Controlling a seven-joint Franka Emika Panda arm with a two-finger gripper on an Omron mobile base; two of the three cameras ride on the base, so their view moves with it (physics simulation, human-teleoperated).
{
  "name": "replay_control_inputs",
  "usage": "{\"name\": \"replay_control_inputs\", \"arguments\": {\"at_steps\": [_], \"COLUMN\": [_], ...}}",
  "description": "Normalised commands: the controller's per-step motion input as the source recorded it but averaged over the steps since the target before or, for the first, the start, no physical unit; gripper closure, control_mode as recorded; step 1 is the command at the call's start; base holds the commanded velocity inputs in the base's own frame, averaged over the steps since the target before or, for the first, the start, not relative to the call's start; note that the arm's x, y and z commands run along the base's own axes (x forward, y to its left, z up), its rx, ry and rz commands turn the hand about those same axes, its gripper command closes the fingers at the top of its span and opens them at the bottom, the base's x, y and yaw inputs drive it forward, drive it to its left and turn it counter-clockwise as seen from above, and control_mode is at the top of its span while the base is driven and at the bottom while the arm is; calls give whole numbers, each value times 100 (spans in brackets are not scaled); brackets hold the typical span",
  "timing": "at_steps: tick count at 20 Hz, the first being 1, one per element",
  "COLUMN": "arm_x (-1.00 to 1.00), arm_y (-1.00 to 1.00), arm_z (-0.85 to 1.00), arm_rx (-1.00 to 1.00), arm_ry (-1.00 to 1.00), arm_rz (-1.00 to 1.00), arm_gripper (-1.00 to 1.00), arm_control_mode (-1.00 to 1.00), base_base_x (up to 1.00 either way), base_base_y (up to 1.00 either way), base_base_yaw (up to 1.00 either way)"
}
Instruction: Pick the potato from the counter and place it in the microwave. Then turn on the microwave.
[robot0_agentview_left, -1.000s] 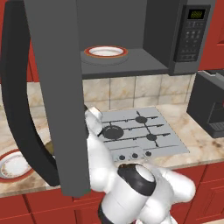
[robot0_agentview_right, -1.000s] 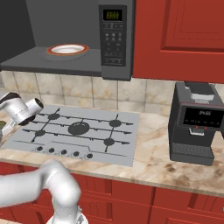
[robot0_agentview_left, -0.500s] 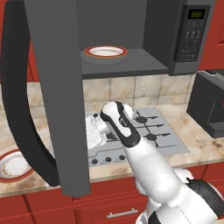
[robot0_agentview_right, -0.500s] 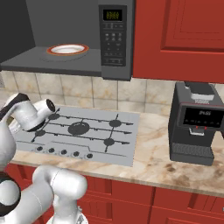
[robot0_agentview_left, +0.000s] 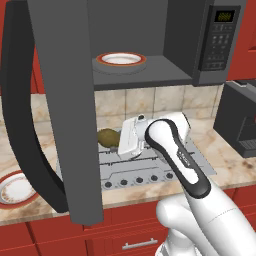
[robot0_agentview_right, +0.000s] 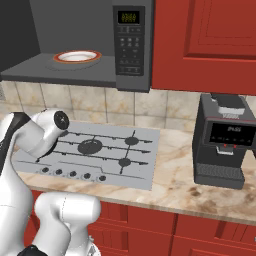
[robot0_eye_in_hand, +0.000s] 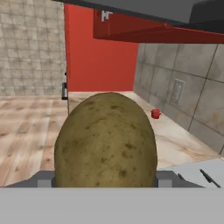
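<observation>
The potato is olive-brown and oval, and hangs just above the left end of the cooktop, below the microwave. My gripper points left and is shut on the potato. In the hand view the potato bulges between the two fingertips of the gripper. The microwave's door stands swung wide open to the left. A white red-rimmed plate lies inside the cavity. From the right side I see the microwave and the beige counter.
A grey gas cooktop lies under my arm. A black coffee machine stands on the counter at the right. Another red-rimmed plate rests on the counter at the far left. The open door blocks the left side.
My arm has swung over, its elbow now in front of the cooktop. The hand has shifted right and a little upward, toward the space under the microwave.
</observation>
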Motion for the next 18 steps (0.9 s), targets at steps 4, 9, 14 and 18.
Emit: {"name": "replay_control_inputs", "arguments": {"at_steps": [4,9,14,18], "arm_x": [-1,-2,0,0], "arm_y": [-47,-37,-31,-29], "arm_z": [87,87,90,95], "arm_rx": [0,0,0,0], "arm_ry": [0,0,0,0], "arm_rz": [-35,-34,-31,-31], "arm_gripper": [100,100,100,100], "arm_control_mode": [-100,-100,-100,-100], "base_base_x": [0,0,0,0], "base_base_y": [0,0,0,0], "base_base_yaw": [0,0,0,0]}}
